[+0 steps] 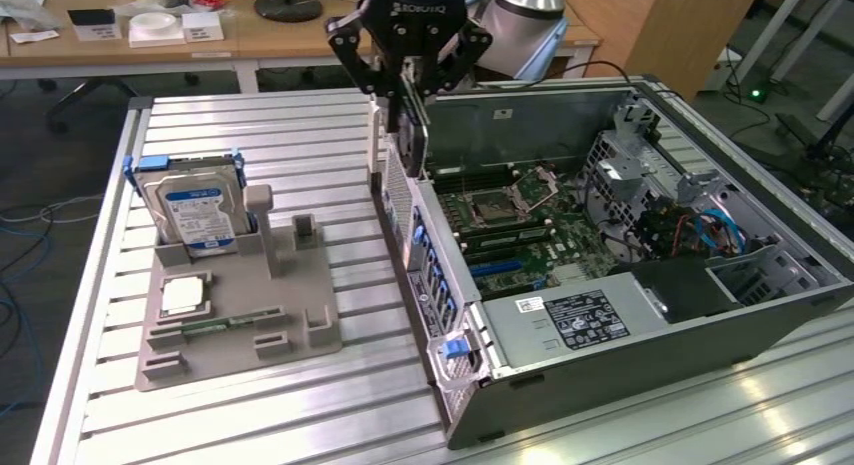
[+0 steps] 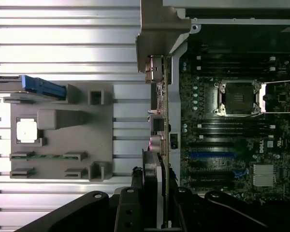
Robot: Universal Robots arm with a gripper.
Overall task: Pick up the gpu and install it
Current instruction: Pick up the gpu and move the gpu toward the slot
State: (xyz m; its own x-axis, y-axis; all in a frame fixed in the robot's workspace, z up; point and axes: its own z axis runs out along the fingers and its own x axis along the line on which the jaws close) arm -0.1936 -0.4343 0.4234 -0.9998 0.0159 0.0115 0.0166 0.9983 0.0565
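My gripper (image 1: 407, 85) is shut on the gpu (image 1: 404, 137), which hangs on edge beneath it with the silver end bracket (image 1: 375, 135) facing the exterior view's left. The card is in the air over the rear wall of the open computer case (image 1: 747, 315), beside the motherboard (image 1: 514, 230). In the wrist view the gpu (image 2: 160, 111) appears edge-on as a thin strip between the dark fingers (image 2: 135, 193) of the gripper (image 2: 157, 195), running alongside the motherboard (image 2: 232, 145) and its blue slot (image 2: 211, 155).
A grey holder tray (image 1: 287, 315) lies on the slatted aluminium table (image 1: 240, 415), carrying an upright hard drive (image 1: 198, 210), a square processor (image 1: 182, 295) and a memory stick (image 1: 227, 323). The power supply (image 1: 574, 320) fills the case's near corner. A desk with clutter (image 1: 147, 30) stands behind.
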